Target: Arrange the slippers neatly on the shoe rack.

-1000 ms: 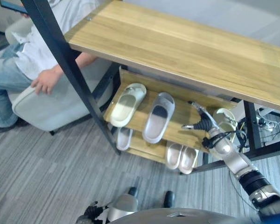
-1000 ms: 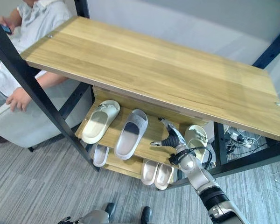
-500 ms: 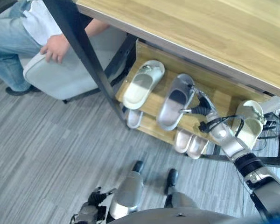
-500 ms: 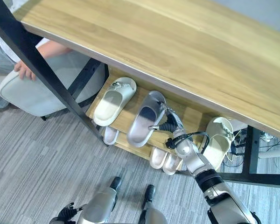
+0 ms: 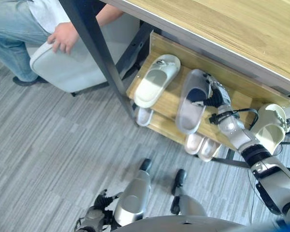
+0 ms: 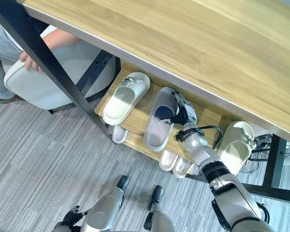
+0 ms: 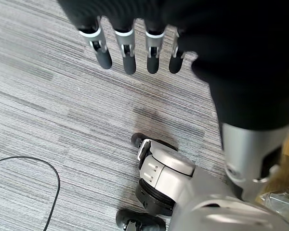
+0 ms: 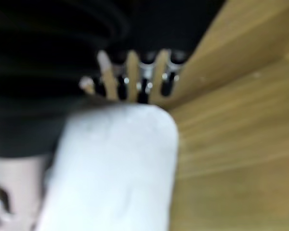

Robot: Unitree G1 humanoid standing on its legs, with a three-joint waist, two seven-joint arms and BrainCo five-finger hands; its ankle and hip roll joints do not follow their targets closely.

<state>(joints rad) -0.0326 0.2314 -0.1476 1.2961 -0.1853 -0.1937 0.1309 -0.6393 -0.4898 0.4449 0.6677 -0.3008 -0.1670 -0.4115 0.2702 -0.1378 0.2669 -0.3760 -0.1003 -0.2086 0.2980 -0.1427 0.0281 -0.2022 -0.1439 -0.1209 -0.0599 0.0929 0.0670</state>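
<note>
Largest first: a shoe rack with a wide wooden top board, black metal posts and a middle shelf under the board. Beside the rack, on the robot's left, a person's hand resting on a pale seat.

On the middle shelf, slippers lying apart: a cream slipper and a grey slipper, the grey one slanted, with its heel over the front edge. On the right end of that shelf, a second cream slipper, near the right forearm. Lower down, a pale pair side by side and a single small slipper.

Right hand at the toe band of the grey slipper, touching it; not closed on the band, only laid against it. Left hand hanging low over the carpet, relaxed and holding nothing.

Probably light, soft foam: easy to push, somewhat springy, not fragile, likely to slide on smooth wood. Best taken at the toe band, or pushed at the side wall.

Ample height under the top board, so room to lift as well as to slide. Free wood between the left two slippers and to the right of the grey one. Care needed at the front edge, where the overhanging heel could tip off.
</note>
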